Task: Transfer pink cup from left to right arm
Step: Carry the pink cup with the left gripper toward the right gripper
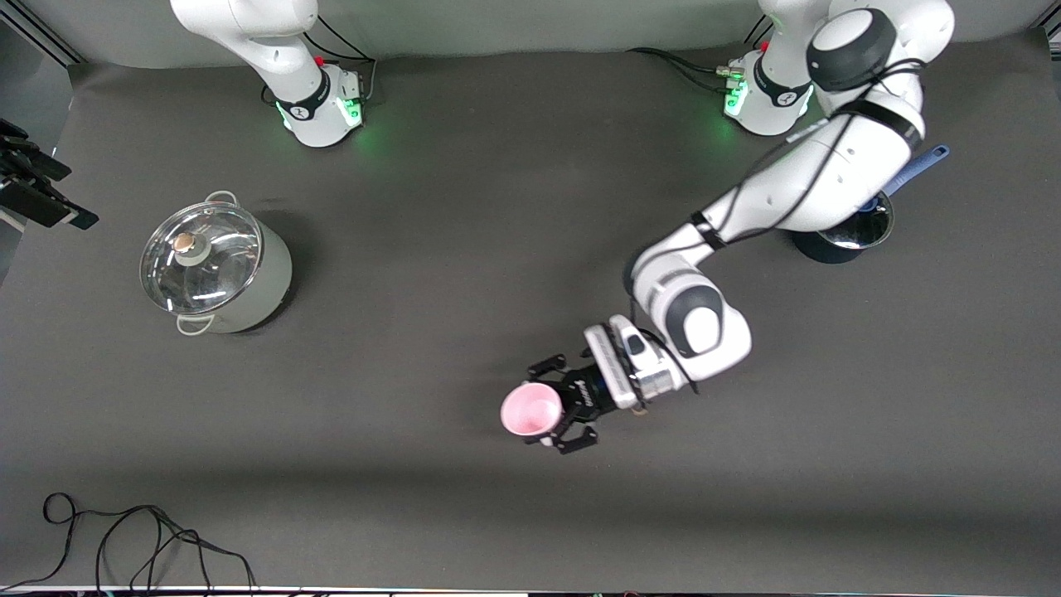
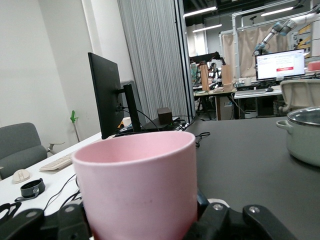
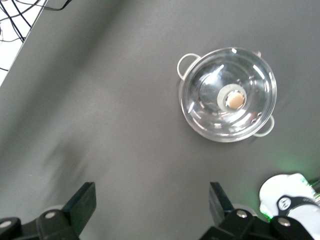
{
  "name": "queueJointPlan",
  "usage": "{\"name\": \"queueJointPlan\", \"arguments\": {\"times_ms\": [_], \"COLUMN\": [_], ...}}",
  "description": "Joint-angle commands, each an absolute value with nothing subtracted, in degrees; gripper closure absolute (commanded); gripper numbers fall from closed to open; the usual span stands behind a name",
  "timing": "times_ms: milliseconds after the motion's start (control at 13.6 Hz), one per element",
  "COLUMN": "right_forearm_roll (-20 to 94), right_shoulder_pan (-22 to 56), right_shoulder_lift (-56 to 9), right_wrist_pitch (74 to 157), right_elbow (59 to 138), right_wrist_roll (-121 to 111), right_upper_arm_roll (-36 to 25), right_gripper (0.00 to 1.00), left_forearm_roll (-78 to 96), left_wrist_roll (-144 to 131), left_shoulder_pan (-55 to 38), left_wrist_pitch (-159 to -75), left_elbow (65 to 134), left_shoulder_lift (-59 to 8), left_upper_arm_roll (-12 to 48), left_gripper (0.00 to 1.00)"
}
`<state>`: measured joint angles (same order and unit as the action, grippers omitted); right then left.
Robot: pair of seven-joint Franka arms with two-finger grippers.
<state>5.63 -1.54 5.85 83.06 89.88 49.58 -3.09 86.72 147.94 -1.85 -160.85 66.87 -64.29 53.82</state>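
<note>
Handover is pending: left gripper (image 1: 554, 412) jaws clamp the pink cup (image 1: 531, 410) above the table (image 1: 464, 249), while right gripper (image 3: 150, 210), jaws wide and empty, waits high up beside the lidded pot (image 3: 227, 94) and must come meet it.

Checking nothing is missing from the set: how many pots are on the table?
2. The lidded pot stands toward the right arm's end of the table; the dark pot with a blue handle stands toward the left arm's end, partly hidden under the left arm.
</note>
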Motion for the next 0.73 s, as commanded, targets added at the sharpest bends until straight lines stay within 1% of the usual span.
{"name": "queueJointPlan", "arguments": {"times_ms": [0,147,367,514,661], "right_forearm_roll": [6.94,6.94,6.94,6.86,6.77], "right_shoulder_pan": [-0.88,0.26,2.80,5.70,8.07], "right_shoulder_lift": [6.33,6.15,3.53,0.98,-1.48], "right_wrist_pitch": [82.62,82.97,83.14,83.14,83.23], "right_elbow": [88.77,88.59,85.88,83.77,81.49], "right_wrist_roll": [52.29,52.29,52.47,55.62,57.03], "right_upper_arm_roll": [-2.99,-2.99,-2.29,-2.29,-2.29], "right_gripper": [0.00,0.00,0.00,0.00,0.00], "left_forearm_roll": [88.07,87.98,87.80,87.71,87.63], "left_wrist_roll": [142.49,139.06,137.99,137.46,137.11], "left_shoulder_pan": [-11.66,-17.29,-24.67,-28.81,-31.28], "left_wrist_pitch": [-169.77,-174.97,-182.00,-184.74,-186.58], "left_elbow": [56.02,51.00,45.99,42.64,40.79], "left_shoulder_lift": [-64.42,-64.34,-64.07,-63.99,-63.81], "left_upper_arm_roll": [52.91,52.65,52.47,52.38,52.47], "left_gripper": [1.00,1.00,1.00,1.00,1.00]}}
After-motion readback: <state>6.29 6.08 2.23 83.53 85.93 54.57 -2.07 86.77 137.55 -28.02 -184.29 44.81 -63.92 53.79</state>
